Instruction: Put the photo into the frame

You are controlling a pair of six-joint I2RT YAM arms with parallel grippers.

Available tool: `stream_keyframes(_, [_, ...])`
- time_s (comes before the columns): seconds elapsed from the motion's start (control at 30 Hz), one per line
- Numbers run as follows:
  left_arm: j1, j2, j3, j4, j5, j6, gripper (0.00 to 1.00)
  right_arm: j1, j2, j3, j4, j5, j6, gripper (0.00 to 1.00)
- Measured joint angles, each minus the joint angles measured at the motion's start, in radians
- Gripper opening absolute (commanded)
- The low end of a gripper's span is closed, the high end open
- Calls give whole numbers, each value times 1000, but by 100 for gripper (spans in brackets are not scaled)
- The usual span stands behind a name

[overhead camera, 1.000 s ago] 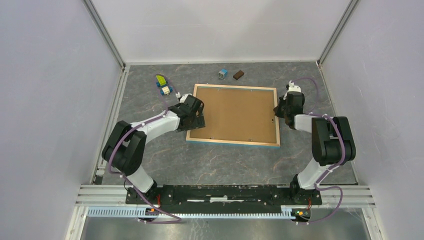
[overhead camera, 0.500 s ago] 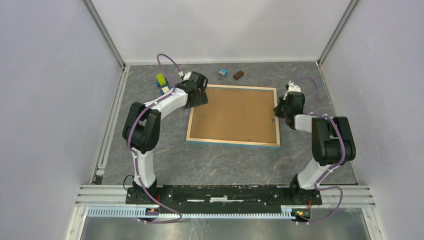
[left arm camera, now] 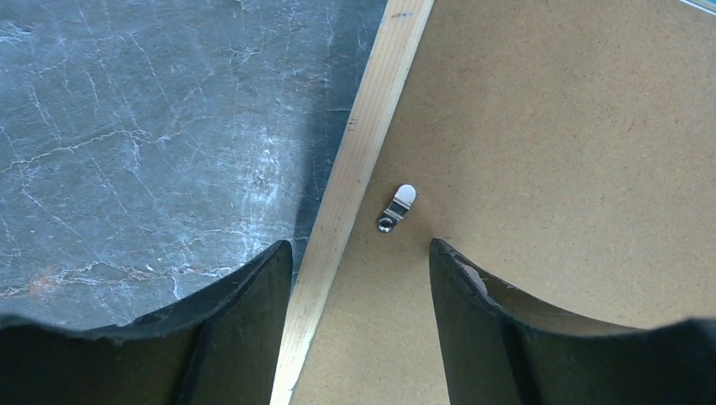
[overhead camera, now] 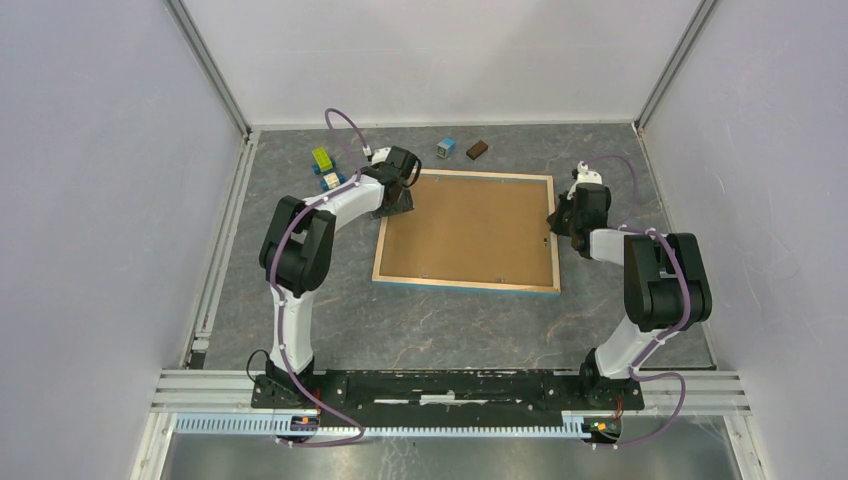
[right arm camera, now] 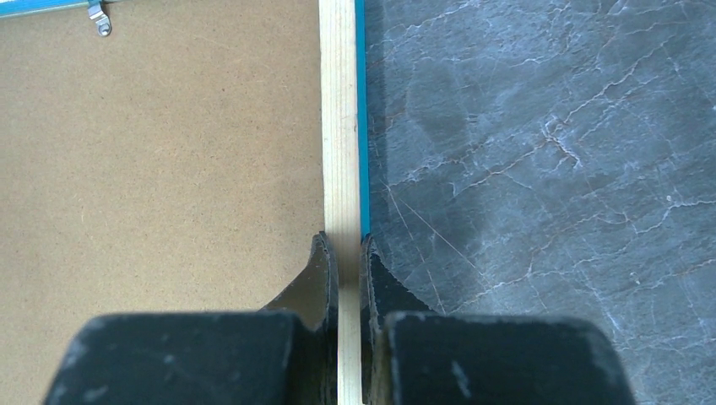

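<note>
The frame [overhead camera: 380,247] lies face down on the table, with its light wood back up and a blue edge showing. A brown backing board [overhead camera: 468,228] fills it. The photo is hidden. My left gripper [overhead camera: 398,195] hovers open over the frame's far-left corner. In the left wrist view its jaws [left arm camera: 359,245] straddle the wooden rail [left arm camera: 371,118], and a small metal turn clip [left arm camera: 397,207] sits just ahead. My right gripper [overhead camera: 556,222] is at the frame's right side. The right wrist view shows it [right arm camera: 346,240] shut on the right rail [right arm camera: 339,126].
Small toy blocks lie at the back of the table: a green-yellow one [overhead camera: 322,159], a blue-white one [overhead camera: 331,181], a blue one [overhead camera: 446,147] and a brown one [overhead camera: 477,150]. Walls close in on both sides and at the back. Another clip [right arm camera: 100,21] sits on the far rail.
My left arm swung from the middle of the frame's left rail up to its far-left corner, and its jaws narrowed somewhat. The right arm and the frame stayed put.
</note>
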Motion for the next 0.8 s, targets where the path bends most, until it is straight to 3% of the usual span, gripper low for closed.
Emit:
stream_keyframes(0.3, [12, 14, 13, 1, -12, 0, 59, -5, 2, 1, 0, -13, 0, 0])
stream_keyframes(0.8, [17, 40, 43, -4, -74, -62, 39, -7, 4, 3, -2, -30, 0, 0])
